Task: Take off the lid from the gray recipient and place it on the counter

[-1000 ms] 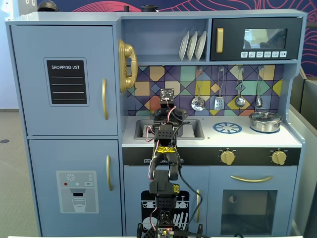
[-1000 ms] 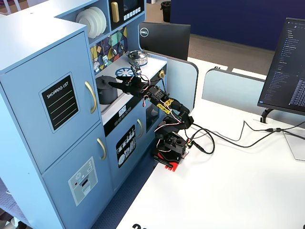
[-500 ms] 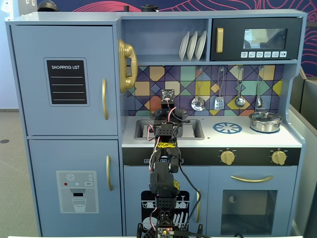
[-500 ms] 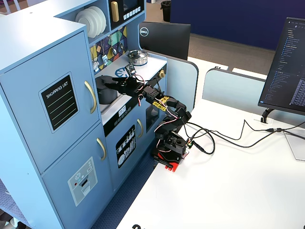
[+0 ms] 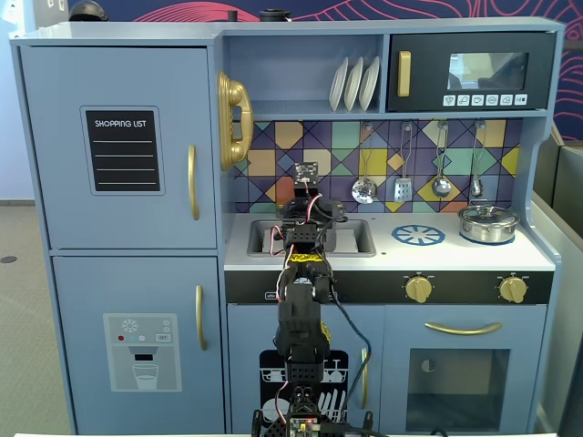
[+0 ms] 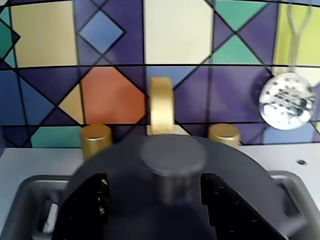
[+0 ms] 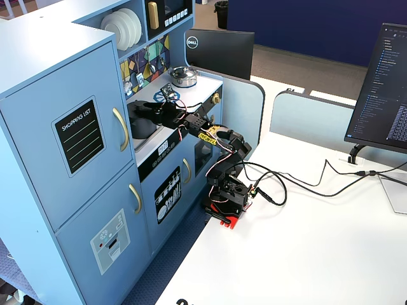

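Gray pot [image 7: 141, 125] sits in the recessed sink [image 5: 353, 238] at the left end of the white worktop [image 5: 474, 254]; in a fixed view the arm hides most of it. Lid [image 6: 240, 170] is on the pot, knob [image 6: 172, 156] centered, seen close up in the wrist view.

Gripper [image 6: 153, 195] is over the lid, fingers [image 6: 90, 200] spread open, one on each side of the knob, gap visible on both sides, not clamped. Can't tell whether the fingertips touch the lid surface.

Gold faucet [image 6: 161, 106] with two gold taps stands right behind the pot against the tiled backsplash. A perforated silver ladle [image 6: 286, 99] hangs to the right in the wrist view.

Other containers:
- shiny silver pot [image 5: 488, 223], lid on, at the far right of the worktop, well apart from the gray one
- printed blue burner [image 5: 418, 235] between sink and silver pot, nothing on it
- upper shelf holds three white plates [image 5: 353, 84] standing on edge

Contents of either pot not visible.
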You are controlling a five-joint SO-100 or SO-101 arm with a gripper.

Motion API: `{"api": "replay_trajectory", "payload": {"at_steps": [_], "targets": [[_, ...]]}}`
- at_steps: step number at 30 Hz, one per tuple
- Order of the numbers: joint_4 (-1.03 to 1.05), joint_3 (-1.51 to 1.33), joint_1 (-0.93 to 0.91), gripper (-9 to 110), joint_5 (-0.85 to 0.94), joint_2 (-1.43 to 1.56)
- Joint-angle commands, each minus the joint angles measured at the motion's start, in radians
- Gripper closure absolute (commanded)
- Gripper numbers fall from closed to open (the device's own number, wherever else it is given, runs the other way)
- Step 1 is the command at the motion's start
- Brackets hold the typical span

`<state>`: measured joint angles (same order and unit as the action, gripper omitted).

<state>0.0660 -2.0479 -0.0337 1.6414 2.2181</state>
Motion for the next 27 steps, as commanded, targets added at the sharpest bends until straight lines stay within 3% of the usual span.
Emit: {"api": "replay_trajectory", "payload": {"at_steps": [1, 13, 19, 27], "targets": [[-0.049, 0.083, 0.005, 88, 0.008, -0.032], [-0.087, 0.115, 0.009, 91, 0.008, -0.095], [-0.101, 0.123, 0.012, 101, 0.020, -0.114], [-0.147, 0.141, 0.014, 101, -0.005, -0.123]]}}
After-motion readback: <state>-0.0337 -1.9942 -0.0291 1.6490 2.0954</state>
